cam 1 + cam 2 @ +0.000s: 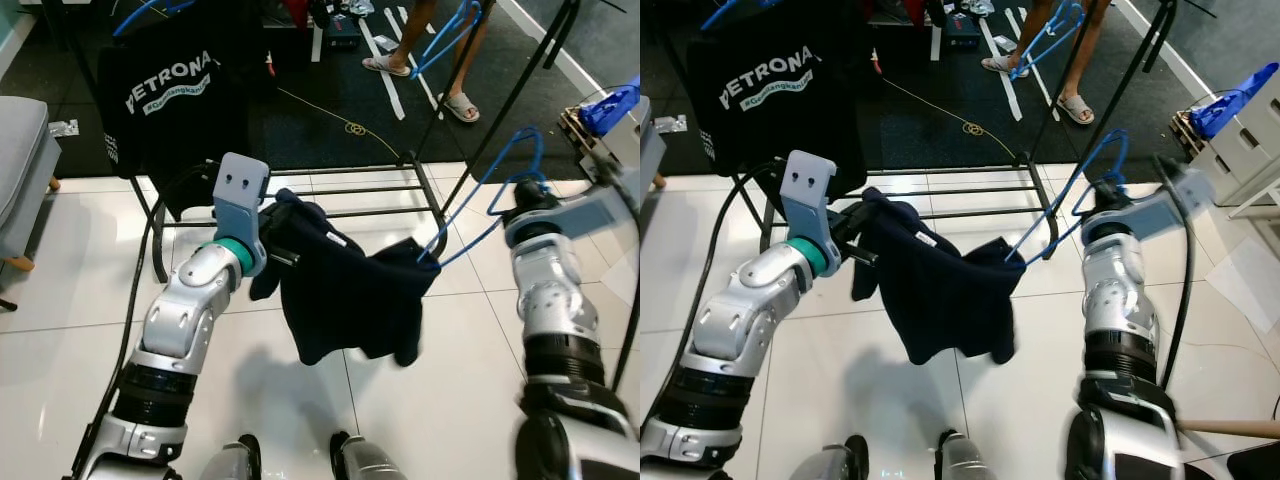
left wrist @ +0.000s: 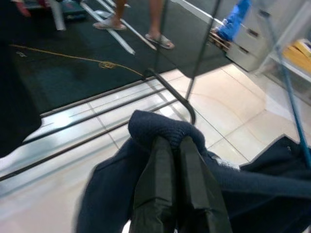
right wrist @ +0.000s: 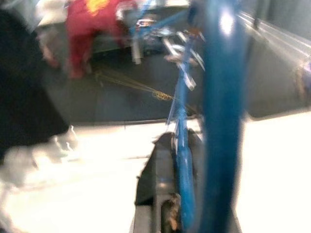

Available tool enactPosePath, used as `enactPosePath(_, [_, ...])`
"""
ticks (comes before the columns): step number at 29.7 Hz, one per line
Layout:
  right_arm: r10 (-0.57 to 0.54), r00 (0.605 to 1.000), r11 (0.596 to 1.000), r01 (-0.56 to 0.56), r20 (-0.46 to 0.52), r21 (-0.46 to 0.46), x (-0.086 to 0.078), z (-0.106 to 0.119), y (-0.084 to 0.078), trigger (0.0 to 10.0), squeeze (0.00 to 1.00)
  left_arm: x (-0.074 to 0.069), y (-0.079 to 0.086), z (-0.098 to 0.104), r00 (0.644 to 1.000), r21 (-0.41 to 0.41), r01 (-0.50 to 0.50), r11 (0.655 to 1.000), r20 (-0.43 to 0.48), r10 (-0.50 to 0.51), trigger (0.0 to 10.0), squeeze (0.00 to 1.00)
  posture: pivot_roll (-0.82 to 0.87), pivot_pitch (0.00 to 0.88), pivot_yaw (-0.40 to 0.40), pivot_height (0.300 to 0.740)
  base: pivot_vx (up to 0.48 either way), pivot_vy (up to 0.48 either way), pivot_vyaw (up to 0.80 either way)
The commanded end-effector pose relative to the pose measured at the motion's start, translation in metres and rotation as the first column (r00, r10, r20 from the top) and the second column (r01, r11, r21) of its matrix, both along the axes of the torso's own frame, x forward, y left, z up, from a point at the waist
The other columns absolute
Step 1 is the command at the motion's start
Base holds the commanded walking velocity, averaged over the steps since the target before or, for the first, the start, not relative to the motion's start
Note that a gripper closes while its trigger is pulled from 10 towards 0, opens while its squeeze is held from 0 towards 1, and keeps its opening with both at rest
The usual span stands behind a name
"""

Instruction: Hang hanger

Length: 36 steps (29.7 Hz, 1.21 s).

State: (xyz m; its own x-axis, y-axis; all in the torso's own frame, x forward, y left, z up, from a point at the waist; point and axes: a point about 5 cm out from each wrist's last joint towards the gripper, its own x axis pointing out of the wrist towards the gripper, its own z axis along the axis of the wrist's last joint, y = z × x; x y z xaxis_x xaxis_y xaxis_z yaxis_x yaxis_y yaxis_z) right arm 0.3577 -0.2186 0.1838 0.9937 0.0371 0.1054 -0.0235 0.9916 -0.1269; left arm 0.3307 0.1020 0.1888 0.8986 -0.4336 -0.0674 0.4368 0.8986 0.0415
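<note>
The blue hanger [image 1: 497,196] is held up in the air above the white tile floor [image 1: 80,270], one end tucked into the dark navy garment [image 1: 345,290]. The right gripper [image 3: 177,145] is clamped on the hanger's wire. The left gripper [image 2: 172,160] is pinched together on a fold of the garment, which droops between both arms. Behind stands a black clothes rack [image 1: 400,190] carrying a black shirt [image 1: 165,90]; a person's sandalled feet [image 1: 420,80] are on the dark mat beyond.

Navy garment [image 1: 345,295], blue hanger [image 1: 497,195], black shirt [image 1: 165,90] with white lettering, perhaps red cloth [image 3: 90,31].
</note>
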Motion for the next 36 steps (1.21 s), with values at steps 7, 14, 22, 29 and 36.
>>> enactPosePath(7, [0.325, 0.945, 0.889, -0.316, -0.029, -0.331, -0.019, -0.018, 0.056, 10.0, 0.0, -0.007, -0.019, 0.004, 0.992, 0.019, 0.116, 0.993, 0.041, -0.117, 0.0, 0.0, -0.08, 0.121, -0.002, 0.74, 0.0, 0.0, 0.0])
enactPosePath(14, [0.539, 0.836, 0.811, -0.481, 0.105, -0.333, -0.027, 0.011, 0.098, 10.0, 0.0, -0.011, -0.036, 0.004, 0.985, 0.015, 0.165, 0.986, 0.052, -0.166, 0.0, 0.0, -0.08, 0.118, -0.004, 0.74, 0.0, 0.0, 0.0])
enactPosePath(22, [0.531, 0.843, 0.782, -0.449, 0.084, -0.433, -0.03, 0.005, 0.107, 10.0, 0.0, -0.008, -0.034, 0.006, 0.984, 0.064, 0.153, 0.986, 0.078, -0.158, 0.0, 0.0, -0.08, 0.111, -0.01, 0.74, 0.0, 0.0, 0.0])
enactPosePath(29, [0.366, 0.887, 0.919, -0.298, 0.28, -0.259, -0.025, 0.028, 0.099, 10.0, 0.0, -0.01, -0.04, 0.007, 0.984, 0.018, 0.162, 0.987, 0.074, -0.163, 0.0, 0.0, -0.08, 0.11, -0.01, 0.74, 0.0, 0.0, 0.0])
enactPosePath(36, [0.379, 0.884, 0.916, -0.317, 0.273, -0.245, -0.026, 0.027, 0.1, 10.0, 0.0, -0.01, -0.041, 0.01, 0.983, 0.011, 0.164, 0.986, 0.081, -0.165, 0.0, 0.0, -0.08, 0.116, -0.01, 0.74, 0.0, 0.0, 0.0])
